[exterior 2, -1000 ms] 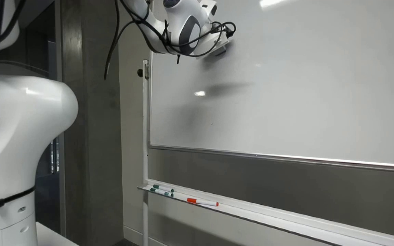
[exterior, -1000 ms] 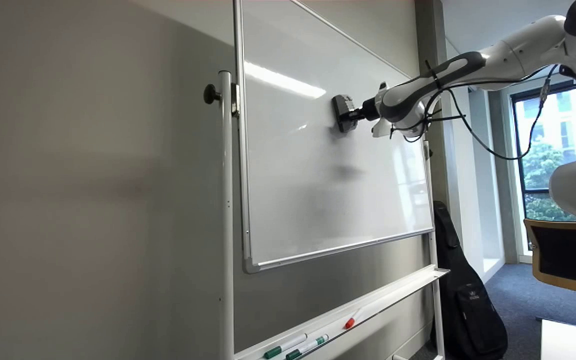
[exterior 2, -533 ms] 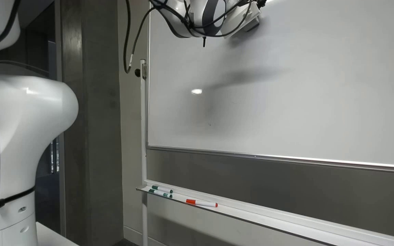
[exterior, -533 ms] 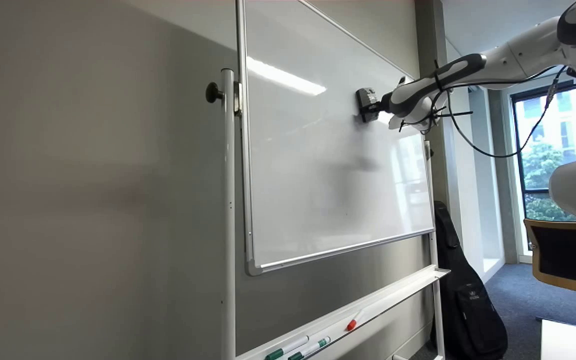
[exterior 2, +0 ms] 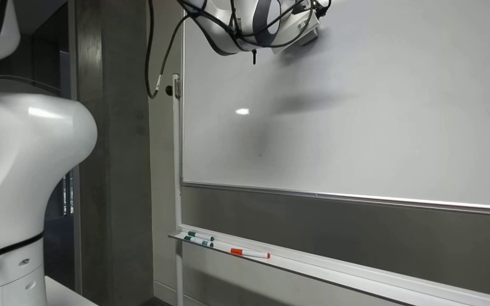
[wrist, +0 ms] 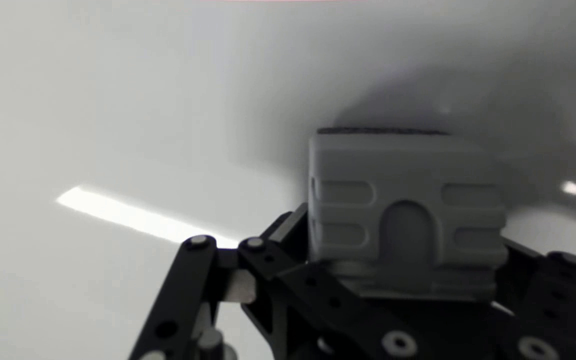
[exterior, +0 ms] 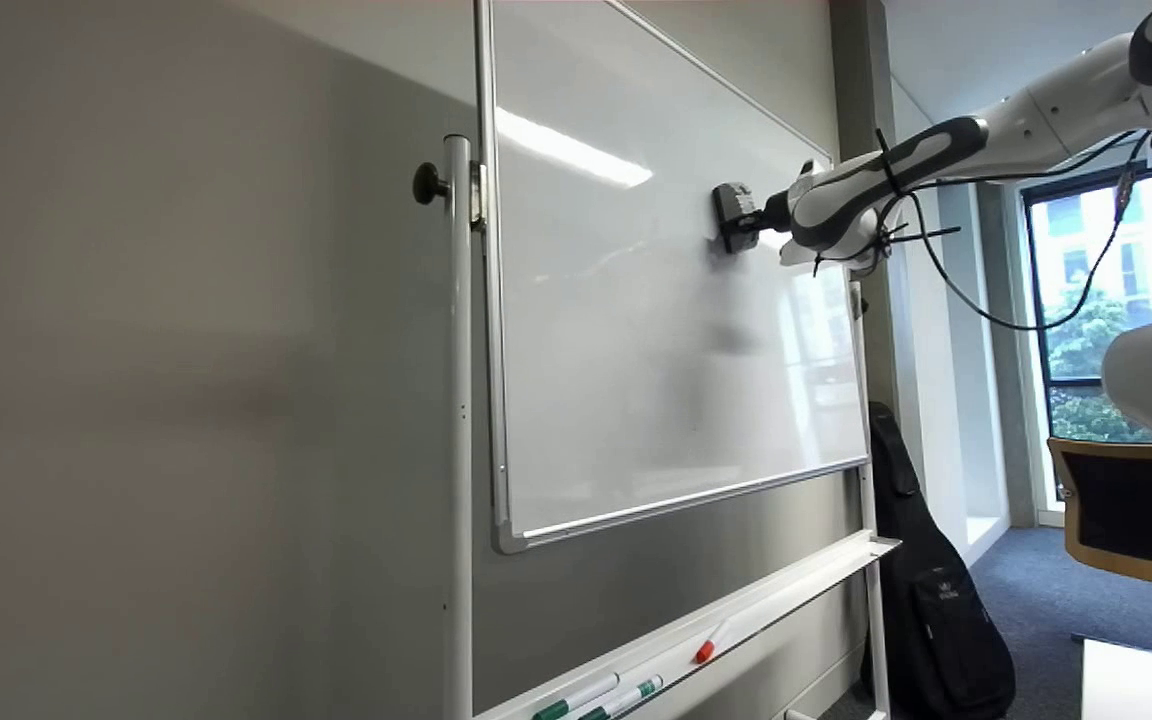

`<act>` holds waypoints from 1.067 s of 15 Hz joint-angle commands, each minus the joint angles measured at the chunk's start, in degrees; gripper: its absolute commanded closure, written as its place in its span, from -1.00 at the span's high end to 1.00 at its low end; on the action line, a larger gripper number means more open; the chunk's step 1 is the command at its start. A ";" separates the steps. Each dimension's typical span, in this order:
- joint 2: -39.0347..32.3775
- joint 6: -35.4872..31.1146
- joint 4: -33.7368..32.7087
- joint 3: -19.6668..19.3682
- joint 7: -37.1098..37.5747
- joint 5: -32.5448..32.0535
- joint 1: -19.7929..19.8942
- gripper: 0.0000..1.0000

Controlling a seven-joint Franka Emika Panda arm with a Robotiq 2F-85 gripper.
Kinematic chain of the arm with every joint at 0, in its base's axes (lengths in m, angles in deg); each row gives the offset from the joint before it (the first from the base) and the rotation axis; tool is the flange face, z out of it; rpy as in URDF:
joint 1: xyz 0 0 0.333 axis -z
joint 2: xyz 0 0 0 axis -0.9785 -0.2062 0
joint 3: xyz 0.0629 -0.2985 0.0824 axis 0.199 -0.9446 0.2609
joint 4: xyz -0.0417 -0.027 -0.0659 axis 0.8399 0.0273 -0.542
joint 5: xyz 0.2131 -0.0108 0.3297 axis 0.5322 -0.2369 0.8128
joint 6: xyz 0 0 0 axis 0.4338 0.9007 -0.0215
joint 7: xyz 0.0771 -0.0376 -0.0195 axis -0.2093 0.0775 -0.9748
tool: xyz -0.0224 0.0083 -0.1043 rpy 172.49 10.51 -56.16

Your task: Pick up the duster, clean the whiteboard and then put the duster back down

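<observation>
the pincer point(wrist: 404, 245) squeezed the gray duster point(wrist: 408, 210) by its two sides. it was up high, right by the whiteboard point(exterior: 626, 350); i could not tell if it touched. below, a red-capped pen point(exterior 2: 251, 253) and two green-capped pens point(exterior 2: 201, 236) lay on the tray point(exterior 2: 334, 273).

this looks like an office — whiteboard point(exterior: 626, 350), chair point(exterior: 1141, 515) and carpeted floor point(exterior: 1031, 575).

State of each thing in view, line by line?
Whiteboard: upright, faint mark low down
Duster: gripped, dark underside facing whiteboard; contact unclear
Gripper: shut on duster
Green-capped markers: lying on tray
Red-capped marker: also lying there
Guitar bag: propped, leaning
Chair: upright
</observation>
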 commanded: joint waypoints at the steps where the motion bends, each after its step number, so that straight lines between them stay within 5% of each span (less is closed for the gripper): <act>1: 2.07 0.00 7.55 5.96 2.99 -4.44 6.54 -0.24; 13: 8.57 0.08 29.96 27.43 1.08 -4.96 35.14 -0.24; 16: 10.94 5.35 35.88 31.18 2.54 -4.00 40.45 -0.24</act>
